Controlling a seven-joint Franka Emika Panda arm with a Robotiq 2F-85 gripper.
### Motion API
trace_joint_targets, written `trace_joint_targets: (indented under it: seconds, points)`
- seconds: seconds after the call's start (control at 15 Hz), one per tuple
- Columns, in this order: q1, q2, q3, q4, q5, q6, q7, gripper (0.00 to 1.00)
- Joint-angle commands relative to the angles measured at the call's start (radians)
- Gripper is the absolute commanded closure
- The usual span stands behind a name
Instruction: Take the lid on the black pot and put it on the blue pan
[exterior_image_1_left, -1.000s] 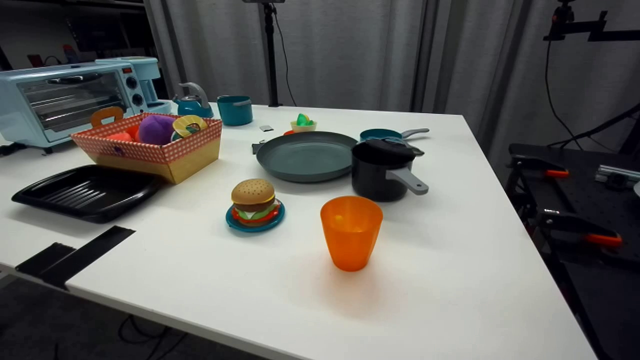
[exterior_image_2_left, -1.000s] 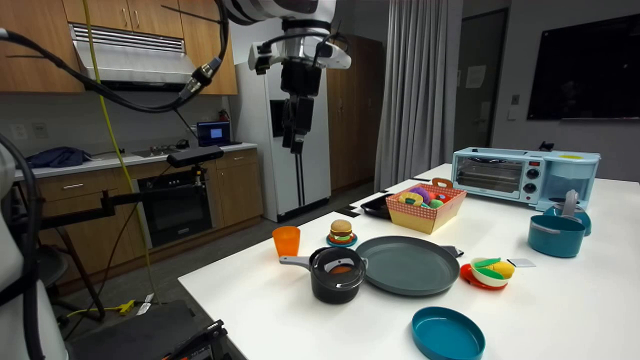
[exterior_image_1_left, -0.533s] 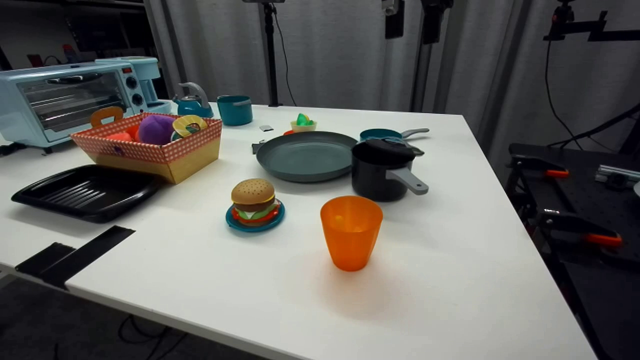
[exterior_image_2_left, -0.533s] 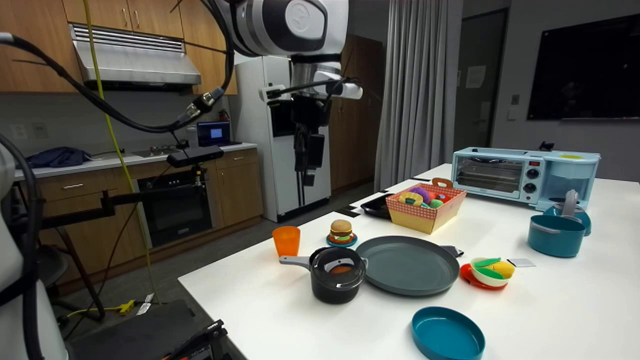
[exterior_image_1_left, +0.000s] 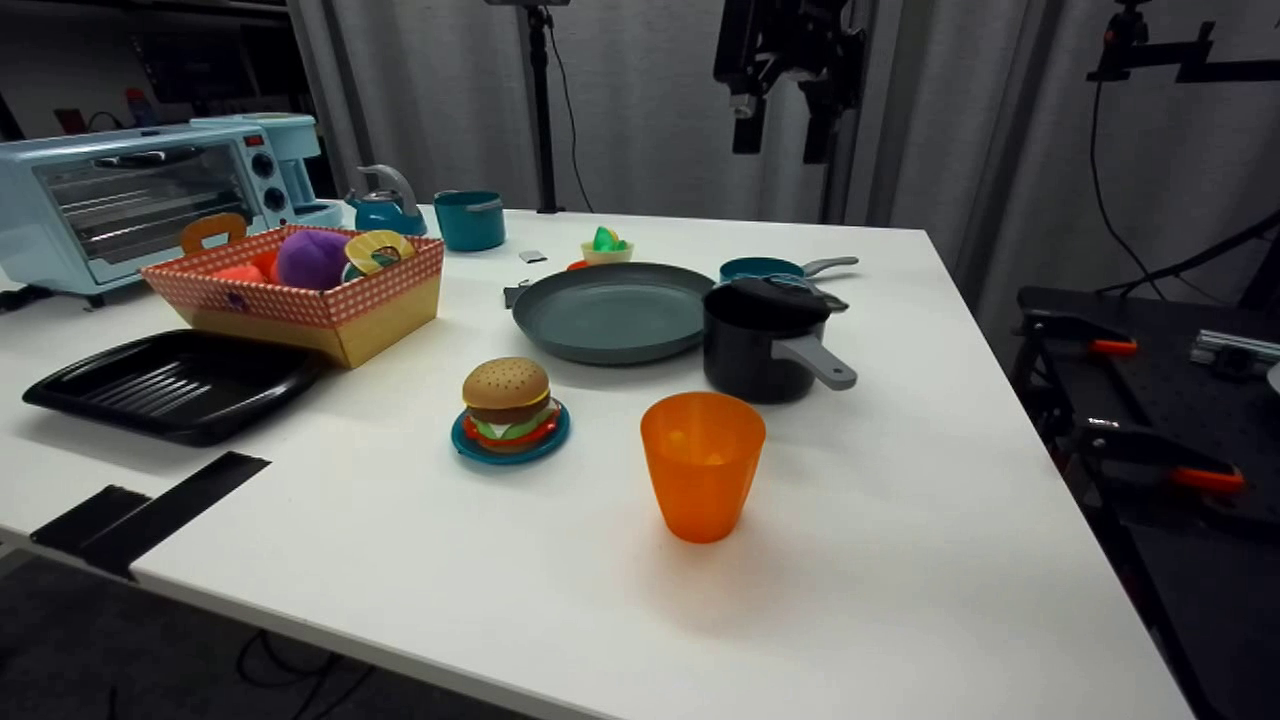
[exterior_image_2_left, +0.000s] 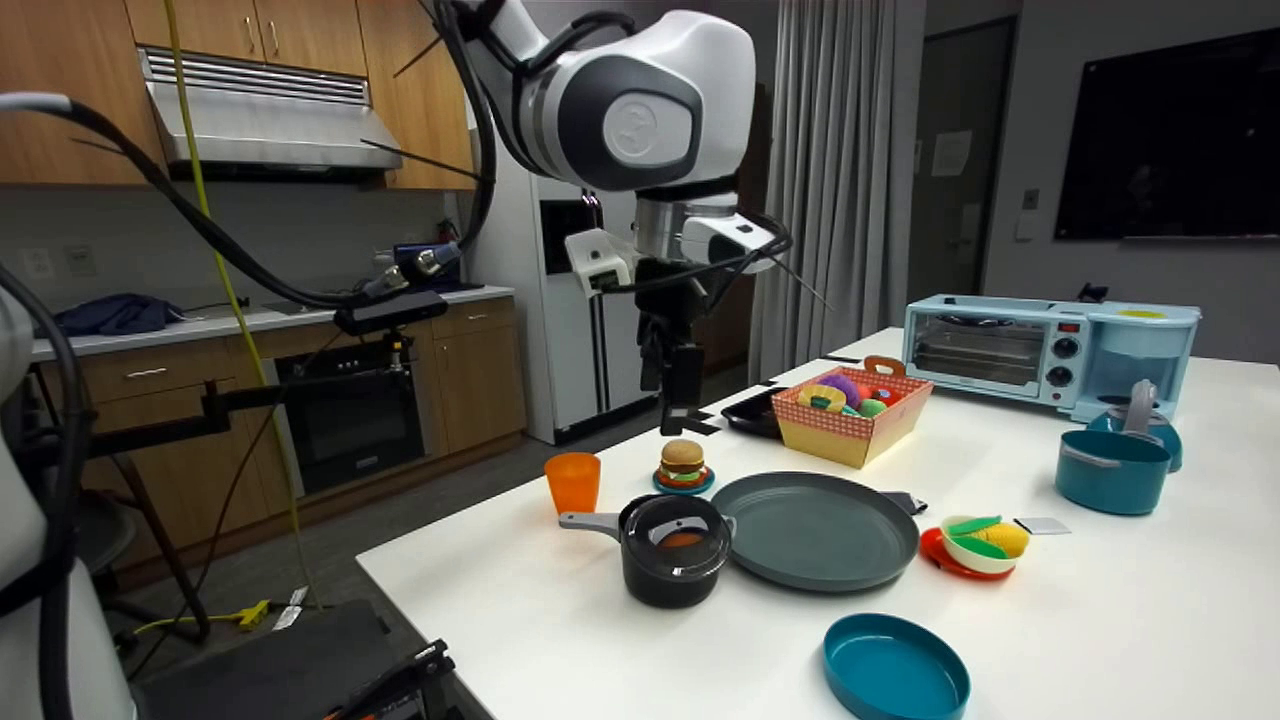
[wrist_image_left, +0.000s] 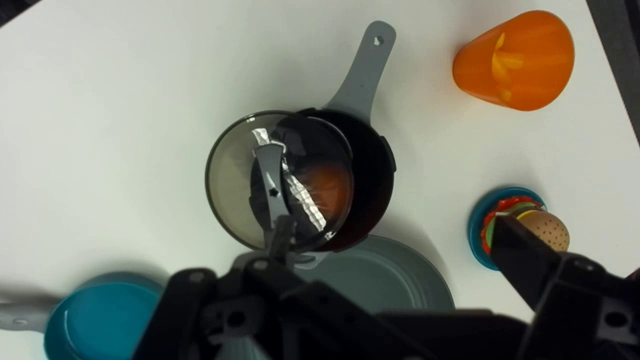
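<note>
The black pot stands on the table with its grey handle out to one side. It also shows in an exterior view and the wrist view. A clear, dark-rimmed lid with a grey grip lies on the pot. In the wrist view it looks off-centre, leaving part of the opening uncovered. The wide, grey-blue pan lies flat right beside the pot and also shows in an exterior view. My gripper is open and empty, well above the table; it touches nothing.
An orange cup and a toy burger on a teal plate stand near the pot. A small teal pan lies beyond the black pot. A basket, black tray, vegetable bowl and toaster oven stand farther off.
My gripper has come down and, in an exterior view, to the right, entering the other exterior view from the top. The pot, lid and pan have not moved.
</note>
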Motion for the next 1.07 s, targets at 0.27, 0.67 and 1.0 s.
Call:
trace_joint_targets:
  seconds: [0.27, 0.67, 1.0]
  points:
    - [-0.012, 0.027, -0.019, -0.001, 0.047, 0.009, -0.036, 0.0]
    - [-0.011, 0.064, -0.012, 0.017, 0.01, 0.004, -0.05, 0.0]
    - [-0.016, 0.12, -0.019, 0.027, -0.066, 0.011, -0.08, 0.0]
